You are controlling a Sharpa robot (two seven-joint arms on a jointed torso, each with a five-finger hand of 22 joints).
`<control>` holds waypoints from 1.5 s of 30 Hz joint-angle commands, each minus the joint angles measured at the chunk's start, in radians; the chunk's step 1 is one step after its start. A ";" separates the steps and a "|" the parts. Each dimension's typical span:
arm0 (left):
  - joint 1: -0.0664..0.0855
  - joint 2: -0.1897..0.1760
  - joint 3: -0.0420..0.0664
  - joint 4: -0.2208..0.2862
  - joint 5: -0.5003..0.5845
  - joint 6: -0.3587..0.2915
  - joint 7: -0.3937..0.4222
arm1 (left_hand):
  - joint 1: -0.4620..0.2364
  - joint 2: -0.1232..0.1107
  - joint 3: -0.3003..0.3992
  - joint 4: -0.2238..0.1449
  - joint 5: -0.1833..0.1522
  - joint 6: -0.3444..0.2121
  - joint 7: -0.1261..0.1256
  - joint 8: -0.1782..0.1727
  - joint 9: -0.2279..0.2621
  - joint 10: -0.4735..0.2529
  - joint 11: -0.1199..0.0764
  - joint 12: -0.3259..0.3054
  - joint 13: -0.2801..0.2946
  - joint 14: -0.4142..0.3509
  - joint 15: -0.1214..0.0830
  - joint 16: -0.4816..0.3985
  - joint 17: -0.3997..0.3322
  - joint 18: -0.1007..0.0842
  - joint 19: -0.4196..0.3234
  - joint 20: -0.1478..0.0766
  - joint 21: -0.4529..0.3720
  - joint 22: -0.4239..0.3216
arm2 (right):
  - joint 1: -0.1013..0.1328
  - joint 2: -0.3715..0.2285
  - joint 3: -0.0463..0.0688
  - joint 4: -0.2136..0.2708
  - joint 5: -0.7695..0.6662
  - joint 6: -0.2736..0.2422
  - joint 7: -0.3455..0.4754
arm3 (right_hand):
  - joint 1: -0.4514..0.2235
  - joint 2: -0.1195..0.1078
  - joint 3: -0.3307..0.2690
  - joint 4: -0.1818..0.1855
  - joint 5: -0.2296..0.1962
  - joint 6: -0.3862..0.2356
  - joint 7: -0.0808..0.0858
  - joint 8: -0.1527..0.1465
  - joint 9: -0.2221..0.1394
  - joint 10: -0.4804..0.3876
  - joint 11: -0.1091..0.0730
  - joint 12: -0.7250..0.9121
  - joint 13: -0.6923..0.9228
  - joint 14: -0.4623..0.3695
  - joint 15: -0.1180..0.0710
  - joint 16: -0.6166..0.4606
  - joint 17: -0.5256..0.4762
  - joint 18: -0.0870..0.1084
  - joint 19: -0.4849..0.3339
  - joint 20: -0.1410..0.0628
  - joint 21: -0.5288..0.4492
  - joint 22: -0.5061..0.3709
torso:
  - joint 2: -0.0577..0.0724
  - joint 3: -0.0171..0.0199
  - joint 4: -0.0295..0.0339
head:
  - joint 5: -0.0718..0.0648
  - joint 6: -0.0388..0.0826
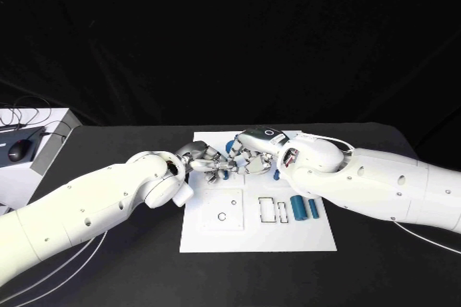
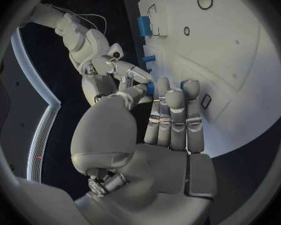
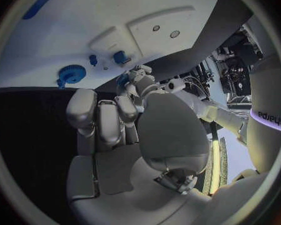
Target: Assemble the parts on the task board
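One task board (image 1: 258, 237), two blue cylinders (image 1: 306, 208) lying side by side, left hand (image 1: 204, 162) and right hand (image 1: 252, 157) meeting, grips unclear

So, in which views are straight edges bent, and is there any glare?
Head view: task board edges straight, evenly lit, no glare. Left wrist view: board edges curve, a bluish tint. Right wrist view: board bent too, with the right hand large in front.

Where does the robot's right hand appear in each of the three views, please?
Head view: the right hand is over the task board's far half, close to the left hand.
Left wrist view: right hand beyond the left hand's fingers, beside the board's edge.
Right wrist view: right hand fills the middle.
Shared landmark: the white task board.
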 commanded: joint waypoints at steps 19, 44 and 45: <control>0.002 -0.001 0.000 -0.013 0.106 -0.002 0.024 | -0.094 0.003 0.218 -0.152 0.002 -0.030 -0.008 0.078 0.136 0.027 -0.011 -0.006 -0.001 -0.001 -0.007 0.002 0.030 0.003 -0.011 -0.004 0.029 0.022 | 0.000 -0.009 0.000 -0.010 -0.026 -0.045 -0.002 | 0.006 -0.037 -0.021 -0.005 -0.016 -0.170 0.063 0.003 -0.004 -0.051 0.034 -0.095 -0.055 -0.014 0.022 -0.075 -0.030 0.000 -0.023 0.024 -0.109 0.093 | -0.001 0.0001 0.0008 | -0.001 0.003; 0.077 -0.018 -0.003 -0.043 -0.050 0.112 -0.199 | -0.098 -0.037 0.225 -0.119 -0.001 0.033 -0.042 0.071 0.194 0.099 -0.039 0.005 -0.008 0.082 -0.032 0.042 0.178 -0.020 0.067 -0.030 0.166 0.067 | 0.000 -0.220 0.017 -0.009 0.634 -0.278 0.273 | 0.037 -0.019 -0.025 -0.040 0.063 -0.223 0.081 0.002 -0.005 -0.179 0.046 -0.268 -0.248 -0.115 0.036 -0.233 -0.180 0.028 -0.109 0.044 -0.508 0.027 | -0.001 0.0107 0.0008 | 0.023 0.002; 0.087 -0.017 -0.004 -0.046 -0.061 0.131 -0.229 | -0.096 -0.038 0.224 -0.120 -0.002 0.036 -0.043 0.069 0.194 0.102 -0.040 0.004 -0.008 0.085 -0.033 0.042 0.185 -0.021 0.068 -0.032 0.168 0.067 | 0.001 -0.227 0.018 -0.015 0.712 -0.272 0.303 | 0.038 -0.014 -0.032 -0.045 0.088 -0.234 0.084 0.004 -0.005 -0.203 0.049 -0.297 -0.271 -0.165 0.041 -0.319 -0.240 0.027 -0.144 0.049 -0.577 0.009 | -0.001 0.0120 0.0004 | 0.024 0.002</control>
